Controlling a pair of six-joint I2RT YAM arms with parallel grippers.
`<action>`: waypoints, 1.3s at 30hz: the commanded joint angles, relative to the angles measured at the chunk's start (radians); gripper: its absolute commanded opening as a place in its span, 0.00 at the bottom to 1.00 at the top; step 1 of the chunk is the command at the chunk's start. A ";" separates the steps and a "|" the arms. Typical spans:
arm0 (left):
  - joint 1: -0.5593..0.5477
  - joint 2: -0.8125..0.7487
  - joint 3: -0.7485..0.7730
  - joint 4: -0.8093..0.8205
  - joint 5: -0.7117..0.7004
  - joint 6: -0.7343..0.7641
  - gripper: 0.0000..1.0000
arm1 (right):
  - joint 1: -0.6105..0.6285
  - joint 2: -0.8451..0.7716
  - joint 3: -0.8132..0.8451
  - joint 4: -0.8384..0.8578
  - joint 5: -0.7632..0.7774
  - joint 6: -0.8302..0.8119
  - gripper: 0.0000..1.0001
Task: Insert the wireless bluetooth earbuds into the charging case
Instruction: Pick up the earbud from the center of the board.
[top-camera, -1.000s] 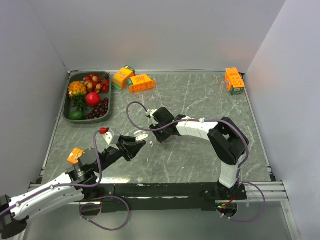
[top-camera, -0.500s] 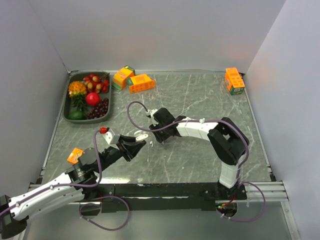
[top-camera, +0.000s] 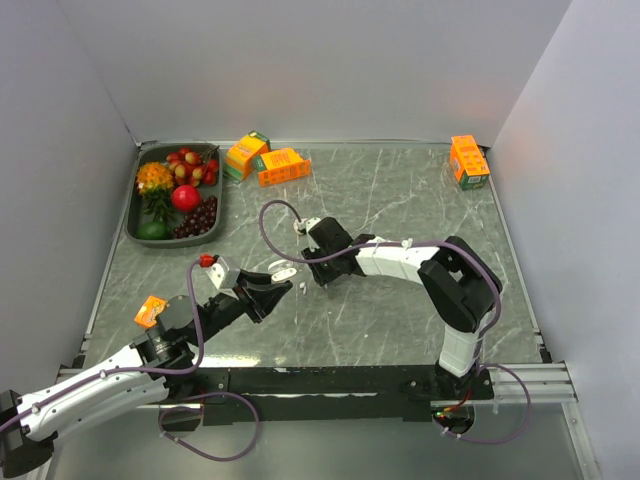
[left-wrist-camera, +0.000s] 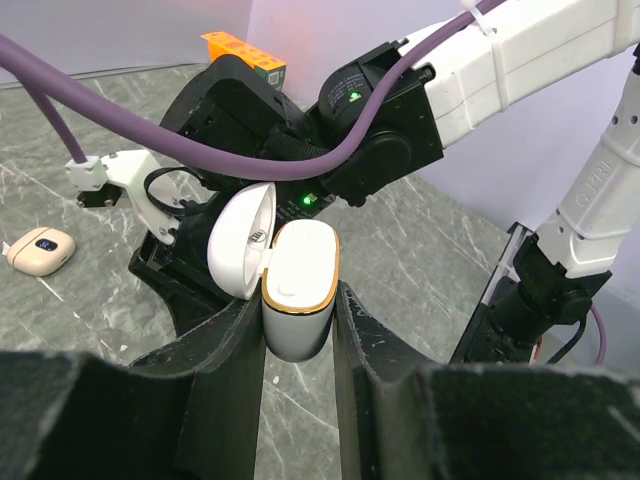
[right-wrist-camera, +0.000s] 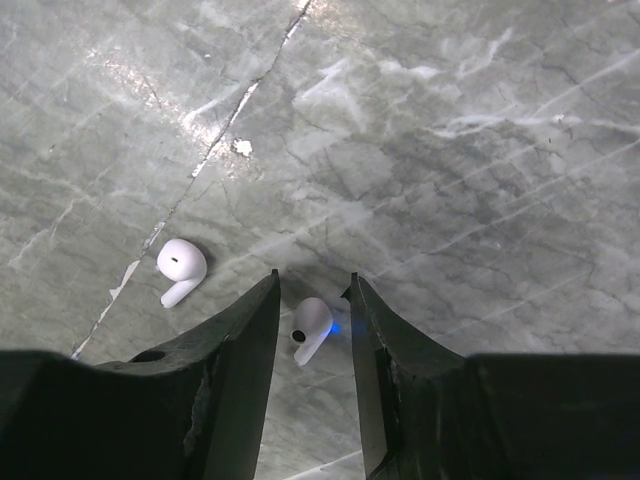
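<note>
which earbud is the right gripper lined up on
The earbud lying between the open fingers of the right gripper, lower in the right wrist view. The other earbud lies outside them, up and to the left.

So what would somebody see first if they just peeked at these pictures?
Mid-table, the left end effector grips a white charging case with its lid flipped open. The right end effector hangs over two tiny white earbuds on the grey marble table, one lying between its fingers. In the far left corner, a tray of bright fruit pops.
</note>
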 joint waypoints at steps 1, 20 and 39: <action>-0.008 0.000 0.045 0.029 0.001 0.000 0.01 | 0.004 -0.058 -0.035 -0.048 0.039 0.072 0.41; -0.009 0.008 0.047 0.036 0.009 -0.004 0.01 | 0.019 -0.048 -0.019 -0.103 0.061 0.209 0.35; -0.011 0.008 0.045 0.044 0.001 -0.006 0.01 | 0.024 -0.151 -0.019 -0.106 0.091 0.217 0.01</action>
